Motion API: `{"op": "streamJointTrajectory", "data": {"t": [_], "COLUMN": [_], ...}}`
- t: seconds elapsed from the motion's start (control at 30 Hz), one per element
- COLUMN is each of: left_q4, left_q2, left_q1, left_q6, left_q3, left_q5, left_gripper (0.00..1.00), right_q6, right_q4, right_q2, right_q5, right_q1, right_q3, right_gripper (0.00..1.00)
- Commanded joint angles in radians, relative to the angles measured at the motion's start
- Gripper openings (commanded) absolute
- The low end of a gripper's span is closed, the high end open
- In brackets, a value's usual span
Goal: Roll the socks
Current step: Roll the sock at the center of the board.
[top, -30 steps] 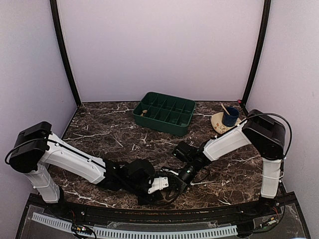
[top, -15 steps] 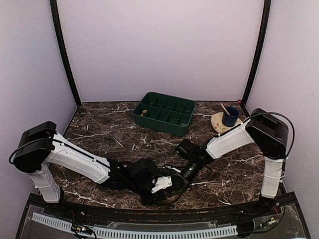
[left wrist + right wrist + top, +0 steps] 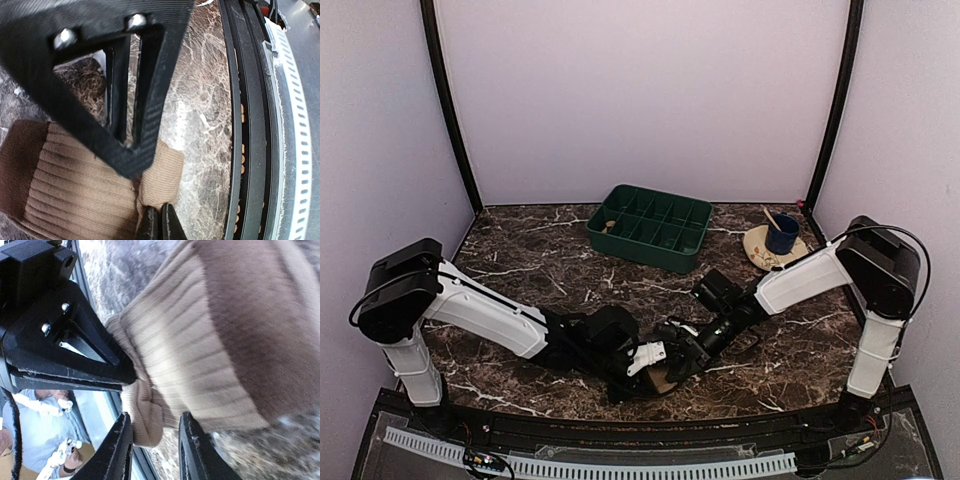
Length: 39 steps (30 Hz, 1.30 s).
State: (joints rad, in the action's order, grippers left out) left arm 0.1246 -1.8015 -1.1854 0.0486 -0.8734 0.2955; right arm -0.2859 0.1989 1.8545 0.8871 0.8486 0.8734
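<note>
Rolling judged in hand | socks (image 3: 658, 380) bunched well apart from the tray (image 3: 640, 246), on its near side | left gripper (image 3: 159, 225) pinched shut on the ribbed cuff | right gripper (image 3: 155, 419) fingers apart, straddling the folded edge | recommend: hold the left pinch firm, seat the right deeper before closing.

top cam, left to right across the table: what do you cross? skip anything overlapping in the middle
left arm's black shoulder block → dark green plastic compartment tray → dark blue cup on tan round plate → right arm's black elbow block
</note>
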Motion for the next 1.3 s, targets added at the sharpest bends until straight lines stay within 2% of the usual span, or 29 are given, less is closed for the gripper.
{"op": "streamJointTrajectory", "data": {"t": [0.0,0.23,0.47,0.67,0.77,0.9,1.1,1.27], "left_q4": [-0.154,-0.173,-0.191,-0.225,-0.257,-0.290,-0.338,-0.368], "left_q2": [-0.059,-0.077,-0.099,-0.137,-0.161,-0.191,-0.224,-0.245], "left_q1": [0.041,0.091,0.122,0.151,0.165,0.192,0.237,0.266], "left_q6": [-0.022,-0.029,-0.038,-0.038,-0.031,-0.026,-0.005,0.011], "left_q3": [0.017,0.005,-0.008,-0.039,-0.063,-0.088,-0.123,-0.146], "left_q5": [0.030,0.126,0.195,0.265,0.302,0.354,0.433,0.490], "left_gripper": [0.00,0.00,0.00,0.00,0.00,0.00,0.00,0.00], "right_q6": [-0.015,-0.038,-0.076,-0.096,-0.078,-0.037,0.031,0.088], "right_q4": [-0.032,-0.074,-0.131,-0.182,-0.172,-0.140,-0.110,-0.072], "right_q2": [-0.041,-0.119,-0.250,-0.468,-0.549,-0.591,-0.574,-0.523], "right_q5": [-0.110,-0.235,-0.436,-0.622,-0.745,-0.917,-1.155,-1.275], "right_q1": [-0.030,-0.040,-0.040,-0.021,0.046,0.195,0.425,0.548], "right_q3": [-0.038,-0.088,-0.177,-0.280,-0.305,-0.299,-0.268,-0.216], "right_gripper": [0.30,0.32,0.33,0.34,0.35,0.35,0.37,0.40]}}
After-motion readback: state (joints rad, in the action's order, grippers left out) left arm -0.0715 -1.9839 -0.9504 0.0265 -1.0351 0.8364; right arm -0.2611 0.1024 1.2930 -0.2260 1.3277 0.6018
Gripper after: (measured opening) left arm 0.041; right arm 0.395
